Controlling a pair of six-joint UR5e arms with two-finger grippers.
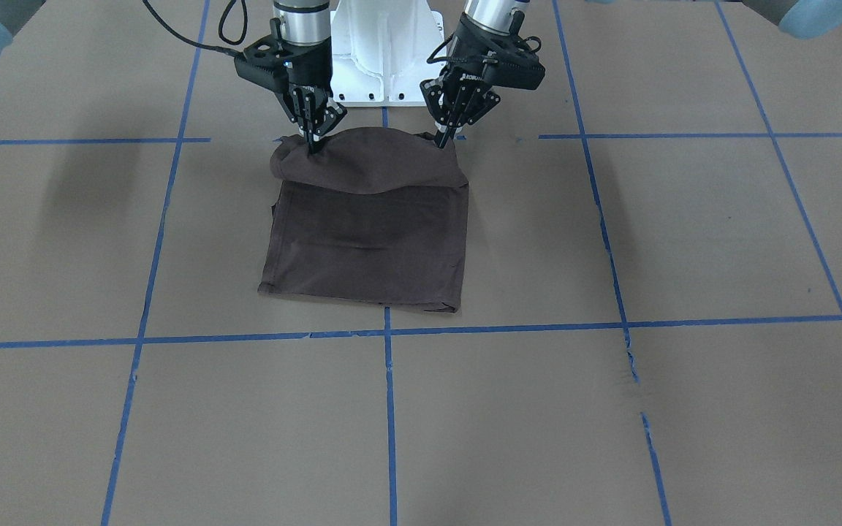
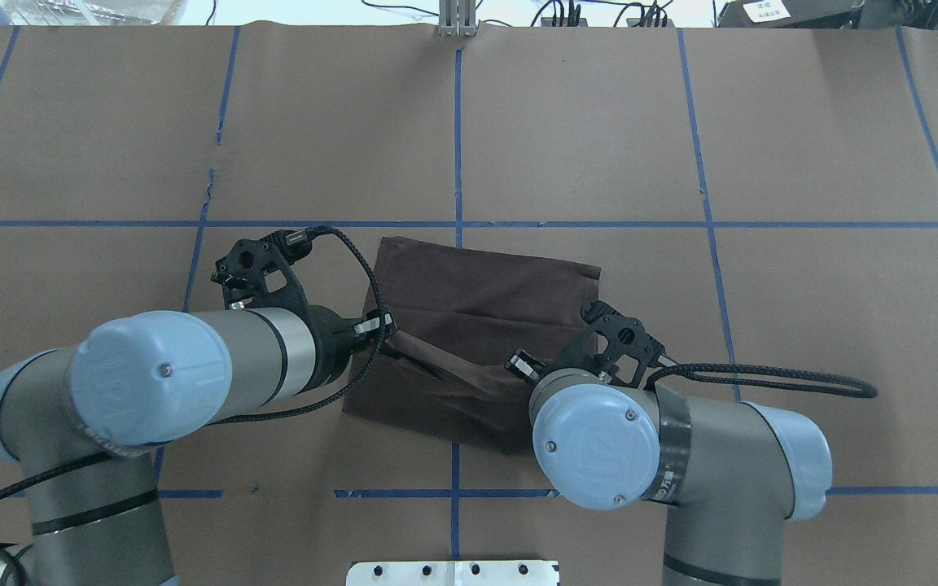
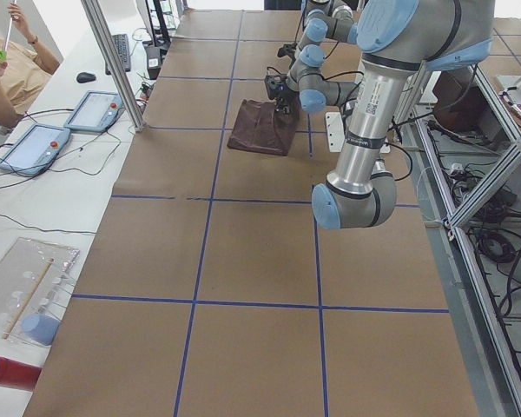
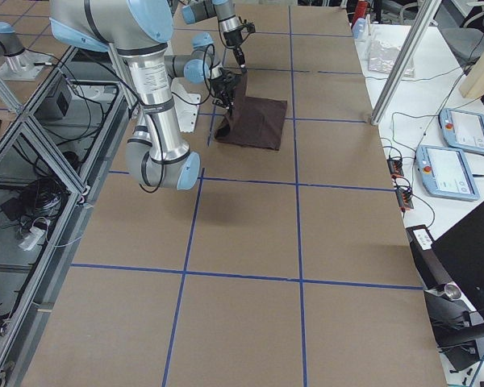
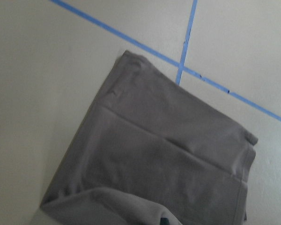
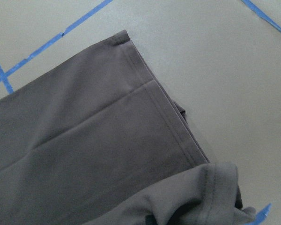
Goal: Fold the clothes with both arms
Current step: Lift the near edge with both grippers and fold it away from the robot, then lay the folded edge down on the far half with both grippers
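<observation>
Brown paper table [image 1: 538, 424], crossed by blue tape lines [image 1: 389, 409], fills the foreground. Beyond it, straight out from the white pedestal base [image 1: 388, 51], lies the dark brown T-shirt [image 1: 370, 241]. It's a tidy rectangle, sleeves tucked away, with no collar or lettering on show. The hem farthest from the base sits flat on the paper. The edge nearest the base is up off the table and rolls over the flat part in a soft drape.

Left to right across the front view: the right gripper [image 1: 313, 142], just out from the base, is clenched on one corner of that raised edge, cloth bunched around its tips. The left gripper [image 1: 441, 137], level with it, is pinched tight on the other corner, and that looks the thinner bite.

Danger, as I judge it:
- The thin pinch could slip and drop a corner.
- The edge sags between the claws, so slack could crease into the fold.
- If one arm travels away from the base faster than the other, the fold lands skewed.
- The layers underneath could drag along and spoil the rectangle.
</observation>
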